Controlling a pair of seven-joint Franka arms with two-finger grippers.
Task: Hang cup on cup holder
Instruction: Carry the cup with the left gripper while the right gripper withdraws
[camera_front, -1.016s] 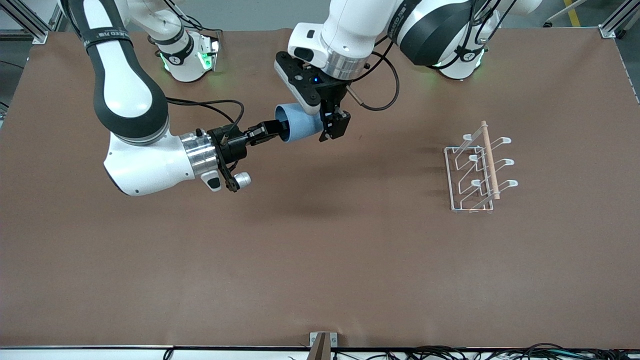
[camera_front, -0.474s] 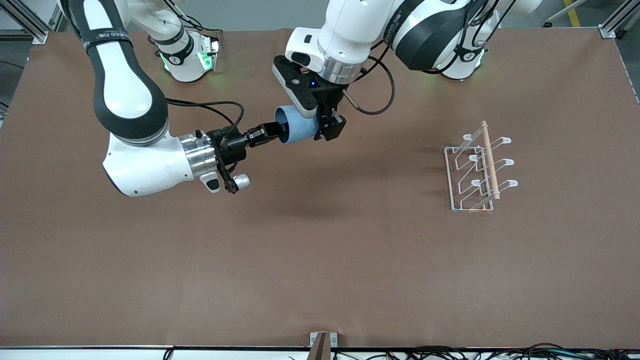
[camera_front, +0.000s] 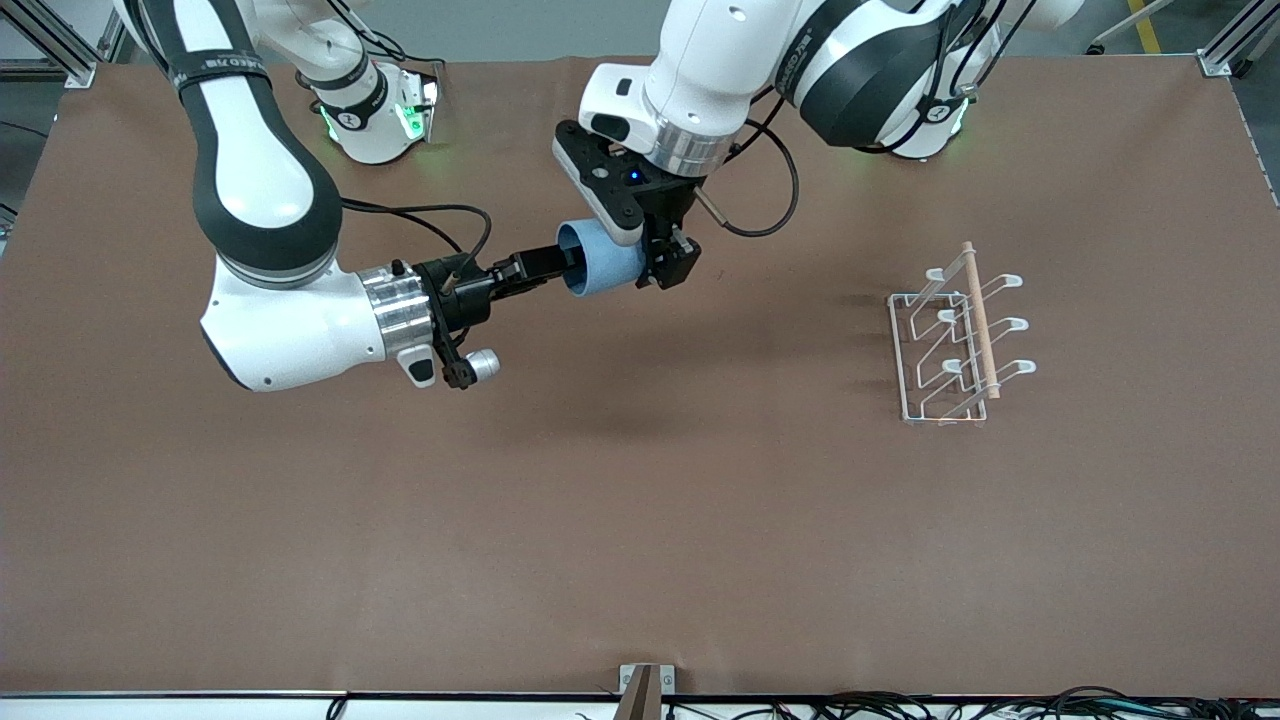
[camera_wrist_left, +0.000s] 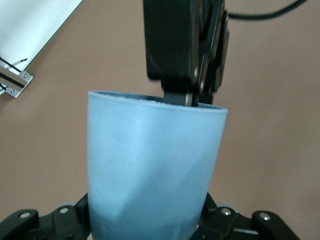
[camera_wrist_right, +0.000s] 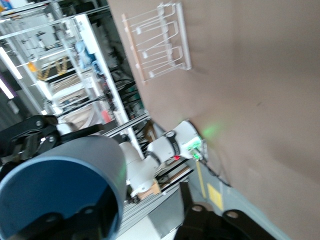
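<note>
The light-blue cup (camera_front: 605, 265) lies on its side in the air over the table's middle, toward the arms' bases. My left gripper (camera_front: 650, 262) is shut on its closed end; in the left wrist view the cup (camera_wrist_left: 155, 170) fills the space between the fingers and its wall looks smooth. My right gripper (camera_front: 553, 266) is at the cup's mouth with one finger inside and looks open; in the right wrist view the outer finger (camera_wrist_right: 200, 220) stands apart from the cup's rim (camera_wrist_right: 75, 160). The white wire cup holder (camera_front: 955, 335) stands toward the left arm's end, and shows in the right wrist view (camera_wrist_right: 157, 42).
The brown table (camera_front: 640, 520) has wide bare room nearer the front camera. The right arm's base (camera_front: 375, 110) and the left arm's base (camera_front: 920, 125) stand along the top edge. A small bracket (camera_front: 645, 685) and cables sit at the near edge.
My left gripper has closed on the cup's closed end. The cup and both grippers have moved slightly lower.
</note>
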